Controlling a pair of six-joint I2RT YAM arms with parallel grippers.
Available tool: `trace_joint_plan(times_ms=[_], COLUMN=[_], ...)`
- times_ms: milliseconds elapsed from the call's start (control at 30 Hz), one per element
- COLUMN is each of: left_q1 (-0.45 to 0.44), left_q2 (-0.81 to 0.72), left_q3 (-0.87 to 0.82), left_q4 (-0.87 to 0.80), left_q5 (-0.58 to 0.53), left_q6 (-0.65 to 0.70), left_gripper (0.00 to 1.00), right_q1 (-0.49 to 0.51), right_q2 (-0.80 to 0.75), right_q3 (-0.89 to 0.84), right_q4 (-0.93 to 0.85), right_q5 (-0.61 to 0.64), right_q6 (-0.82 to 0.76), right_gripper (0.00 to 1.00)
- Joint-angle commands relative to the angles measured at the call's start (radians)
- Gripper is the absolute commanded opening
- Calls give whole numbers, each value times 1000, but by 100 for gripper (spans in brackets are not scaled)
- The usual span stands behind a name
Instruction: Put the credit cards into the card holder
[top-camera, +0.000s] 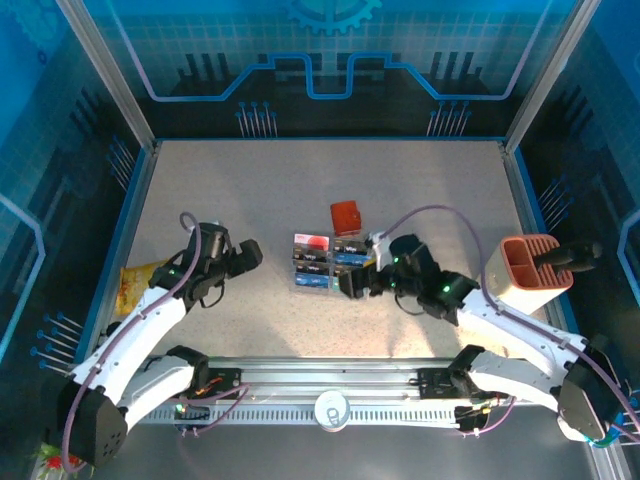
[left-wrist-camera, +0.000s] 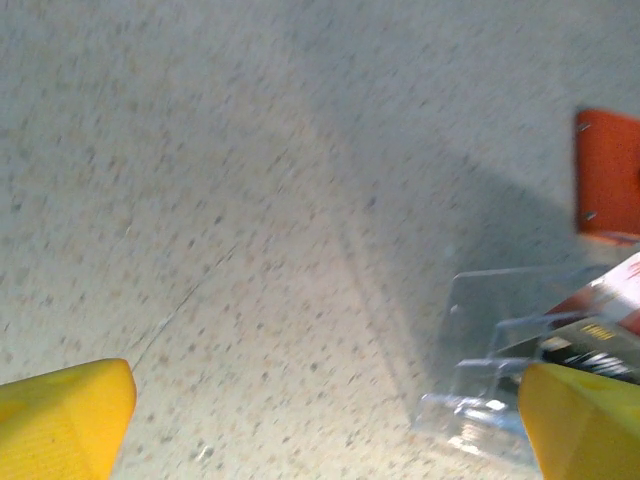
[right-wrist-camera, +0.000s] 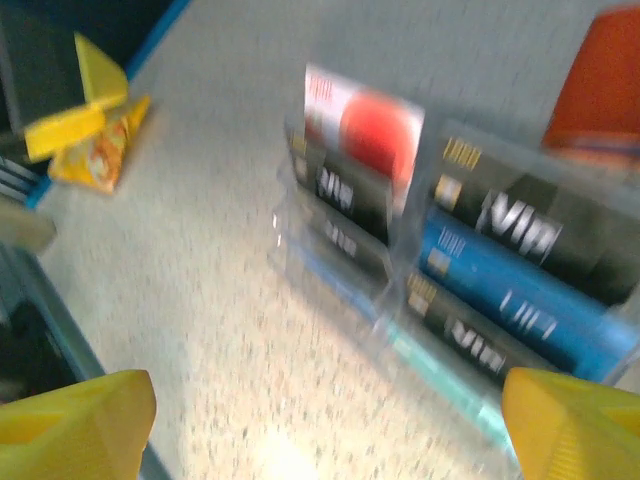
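Clear plastic forms the stepped stand (left-wrist-camera: 475, 330) at the table's centre. The credit cards (top-camera: 320, 262) stand in its tiers in two columns. Their faces are dark, blue and teal, with one pink-red card at about eleven o'clock of the stand. The card holder (top-camera: 345, 216), red-orange and apparently closed, lies just beyond the stand at about one o'clock.

We judge the cards light, stiff and slick, and likely to slip or twist if pinched at a corner. The exposed top edge, taken across both faces, looks the soundest hold. We expect the wallet to be softer and to slide on the speckled table (top-camera: 200, 190).

The right gripper (top-camera: 347, 285) hovers at about four o'clock of the stand. Its yellow fingers (right-wrist-camera: 80, 420) are spread wide with nothing between them; whether one tip brushes the plastic we cannot tell. The left gripper (top-camera: 252, 257), at nine o'clock, likewise stands wide apart and empty.
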Motion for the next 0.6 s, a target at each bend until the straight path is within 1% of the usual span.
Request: trace_joint_plan(times_ms=[0, 67, 133, 267, 333, 400, 467, 567], left_q1=[-6, -7, -7, -8, -9, -8, -9, -9], left_q2=[-28, -29, -29, -24, -22, -18, -8, 20], left_q3=[-25, -34, -38, -41, -41, -42, -39, -27], left_q4=[-42, -34, -26, -16, -9, 0, 6, 15], left_q5=[-23, -34, -44, -57, -58, -54, -49, -47], left_q6=[-54, -56, -56, -56, -54, -51, -46, -34], left_gripper=[99, 99, 99, 99, 99, 99, 99, 99], right_q1=[109, 168, 206, 256, 267, 267, 261, 225], right_q2=[31, 79, 133, 229, 262, 279, 258, 204], right_q3=[-50, -67, -66, -35, -24, 2, 23, 41], right_q4=[-11, 39, 83, 142, 170, 141, 90, 28], right_q5=[101, 113, 118, 133, 128, 147, 185, 205], right_q6=[69, 105, 127, 159, 168, 165, 158, 146], right_gripper=[90, 89, 88, 86, 85, 84, 85, 86])
